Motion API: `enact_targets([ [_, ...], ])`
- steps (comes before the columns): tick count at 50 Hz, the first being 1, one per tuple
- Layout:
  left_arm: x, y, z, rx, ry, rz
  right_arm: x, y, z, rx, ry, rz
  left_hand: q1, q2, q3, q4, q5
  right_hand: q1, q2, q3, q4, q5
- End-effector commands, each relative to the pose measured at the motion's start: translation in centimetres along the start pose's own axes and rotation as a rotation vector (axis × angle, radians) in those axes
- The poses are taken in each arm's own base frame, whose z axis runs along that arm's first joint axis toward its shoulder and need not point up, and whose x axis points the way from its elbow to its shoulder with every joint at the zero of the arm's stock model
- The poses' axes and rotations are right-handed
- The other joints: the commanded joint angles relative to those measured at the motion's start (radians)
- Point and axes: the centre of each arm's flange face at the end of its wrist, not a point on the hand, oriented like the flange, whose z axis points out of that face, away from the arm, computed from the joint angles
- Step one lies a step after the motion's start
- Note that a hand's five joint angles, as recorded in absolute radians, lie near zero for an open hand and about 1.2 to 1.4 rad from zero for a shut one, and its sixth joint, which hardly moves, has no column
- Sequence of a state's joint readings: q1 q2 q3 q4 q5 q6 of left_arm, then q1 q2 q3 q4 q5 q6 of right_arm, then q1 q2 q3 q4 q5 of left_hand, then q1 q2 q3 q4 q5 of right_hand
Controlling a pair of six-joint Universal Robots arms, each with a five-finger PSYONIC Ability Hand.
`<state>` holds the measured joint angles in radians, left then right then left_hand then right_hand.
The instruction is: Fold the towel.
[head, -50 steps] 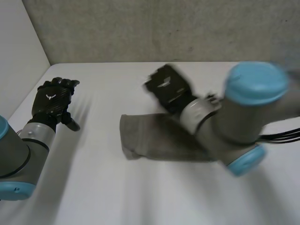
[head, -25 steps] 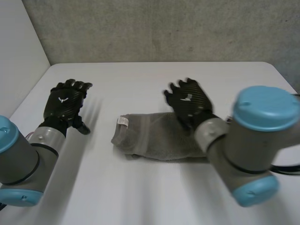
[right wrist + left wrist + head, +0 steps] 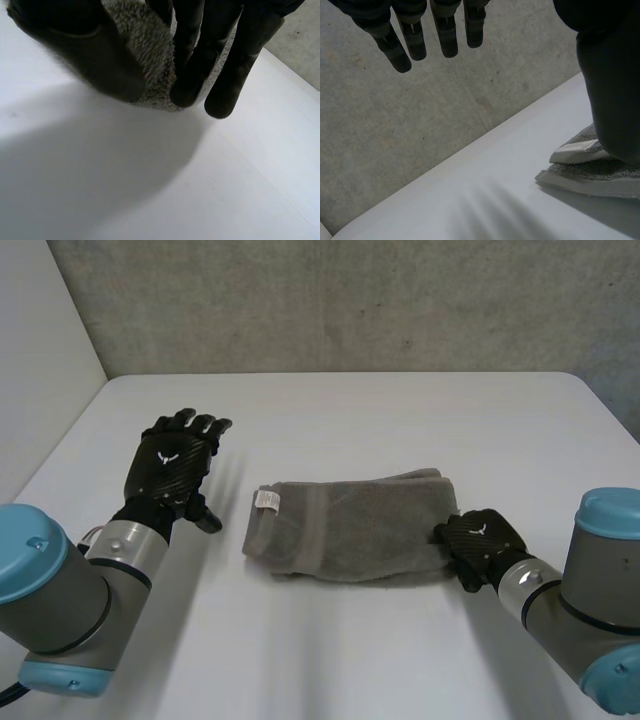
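Left of the towel: the left hand (image 3: 172, 468) hovers over the white table (image 3: 400, 410), back of the hand upward, near the cloth's left end but apart from it.
Left hand state: released; in the left wrist view its fingers (image 3: 446, 35) hang straight and slightly spread, with nothing between them and the thumb (image 3: 610, 80).
Left arm: the grey left arm (image 3: 50, 590) with its light-blue cap enters at the near left corner.
Towel: the grey towel (image 3: 350, 525) is folded into a long band and lies flat at the table's middle, running left to right.
Label: a small white label (image 3: 266, 500) sits on top of the towel's left end; the left wrist view shows it beside the thumb.
Right hand: the right hand (image 3: 482, 543) is at the towel's right end, touching it.
Right hand state: grasping the towel; in the right wrist view the thumb (image 3: 75, 40) is on one side and the fingers (image 3: 235, 60) on the other, with terry pile between them.
Right arm: the right arm (image 3: 590, 610) enters at the near right corner.
Backdrop: a grey concrete wall (image 3: 350, 300) stands behind the table.
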<state>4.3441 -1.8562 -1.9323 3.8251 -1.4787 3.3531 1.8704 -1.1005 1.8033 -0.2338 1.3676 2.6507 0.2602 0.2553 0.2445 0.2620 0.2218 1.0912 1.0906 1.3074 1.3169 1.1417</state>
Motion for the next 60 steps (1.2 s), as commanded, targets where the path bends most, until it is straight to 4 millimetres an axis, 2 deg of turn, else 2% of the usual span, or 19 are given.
enact_targets([
  [1,-0.2,-1.1,-0.1,0.03,-0.007,0.003,1.3,-2.5,-0.8,0.077,0.047,0.024,-0.079,-0.074,-0.063,-0.081,-0.215,0.305,0.306,0.089,0.079,0.08],
  [8,-0.7,-4.0,0.0,0.124,-0.02,0.005,3.1,-7.3,-1.2,0.219,0.097,0.049,-0.079,-0.074,-0.063,-0.081,-0.215,0.305,0.306,0.089,0.079,0.08],
  [12,-0.9,-5.9,0.2,0.182,-0.028,0.008,2.4,-9.9,-1.4,0.284,0.066,0.026,-0.079,-0.074,-0.063,-0.081,-0.215,0.305,0.306,0.089,0.079,0.08],
  [14,-1.2,-7.3,0.6,0.217,-0.036,0.008,1.2,-11.4,-1.6,0.324,0.021,0.006,-0.079,-0.074,-0.063,-0.081,-0.215,0.305,0.306,0.089,0.079,0.08],
  [16,-1.4,-7.8,0.9,0.235,-0.041,0.006,-2.1,-14.1,-1.6,0.4,-0.099,-0.034,-0.079,-0.074,-0.063,-0.081,-0.215,0.305,0.306,0.089,0.079,0.08],
  [21,-1.4,-9.1,1.5,0.276,-0.043,0.006,-6.5,-15.8,-0.8,0.463,-0.243,-0.074,-0.079,-0.074,-0.063,-0.081,-0.215,0.305,0.306,0.089,0.079,0.08],
  [25,-1.3,-10.1,1.9,0.309,-0.042,0.006,-9.3,-16.2,-0.5,0.483,-0.313,-0.094,-0.079,-0.074,-0.063,-0.081,-0.215,0.305,0.306,0.089,0.079,0.08],
  [27,-1.3,-10.4,2.1,0.315,-0.04,0.004,-12.2,-15.4,-0.1,0.471,-0.373,-0.11,-0.079,-0.074,-0.063,-0.081,-0.215,0.305,0.306,0.089,0.079,0.08],
  [30,-1.3,-10.6,2.3,0.323,-0.042,0.005,-13.7,-14.6,0.2,0.451,-0.398,-0.118,-0.079,-0.074,-0.063,-0.081,-0.215,0.305,0.306,0.089,0.079,0.08],
  [31,-1.3,-10.9,2.4,0.331,-0.042,0.003,-13.7,-14.6,0.2,0.451,-0.399,-0.118,-0.079,-0.074,-0.063,-0.081,-0.215,0.305,0.306,0.089,0.079,0.08],
  [32,-1.3,-10.8,2.6,0.331,-0.039,-0.003,-13.7,-14.5,0.3,0.445,-0.386,-0.116,-0.079,-0.074,-0.063,-0.081,-0.215,-0.078,-0.077,-0.294,-0.303,-0.303],
  [33,-1.3,-10.8,2.6,0.331,-0.039,-0.003,-13.7,-14.5,0.3,0.445,-0.386,-0.116,-0.079,-0.074,-0.063,-0.081,-0.215,-0.081,-0.081,-0.298,-0.307,-0.306],
  [34,-1.2,-10.6,2.8,0.327,-0.036,-0.015,-13.5,-14.5,0.3,0.438,-0.363,-0.111,-0.079,-0.074,-0.063,-0.081,-0.215,-0.631,-0.63,-0.847,-0.856,-0.856],
  [35,-1.2,-10.3,3.1,0.32,-0.032,-0.033,-13.2,-14.6,0.3,0.428,-0.327,-0.104,-0.076,-0.071,-0.06,-0.078,-0.212,-0.917,-0.916,-1.133,-1.142,-1.142],
  [39,-1.0,-9.6,3.5,0.295,-0.019,-0.074,-12.2,-14.6,0.5,0.398,-0.231,-0.086,-0.07,-0.065,-0.054,-0.072,-0.206,-0.917,-0.916,-1.133,-1.142,-1.142],
  [43,-0.7,-8.1,3.9,0.21,0.004,-0.129,-9.9,-16.4,-1.3,0.417,-0.115,-0.046,-0.067,-0.062,-0.052,-0.069,-0.203,-0.917,-0.916,-1.133,-1.142,-1.142],
  [49,-0.4,-7.0,4.0,0.113,0.024,-0.168,-8.1,-16.8,-3.5,0.414,-0.107,0.125,-0.067,-0.062,-0.052,-0.069,-0.203,-0.917,-0.916,-1.133,-1.142,-1.142],
  [54,1.2,-5.5,4.1,0.031,0.069,-0.214,-5.6,-15.9,-2.9,0.38,-0.066,0.196,-0.064,-0.059,-0.049,-0.066,-0.2,-0.917,-0.916,-1.133,-1.142,-1.142],
  [60,3.2,-3.5,4.3,-0.026,0.117,-0.214,-4.6,-15.0,-2.2,0.351,-0.046,0.209,-0.056,-0.051,-0.04,-0.057,-0.192,-0.917,-0.916,-1.133,-1.142,-1.142],
])
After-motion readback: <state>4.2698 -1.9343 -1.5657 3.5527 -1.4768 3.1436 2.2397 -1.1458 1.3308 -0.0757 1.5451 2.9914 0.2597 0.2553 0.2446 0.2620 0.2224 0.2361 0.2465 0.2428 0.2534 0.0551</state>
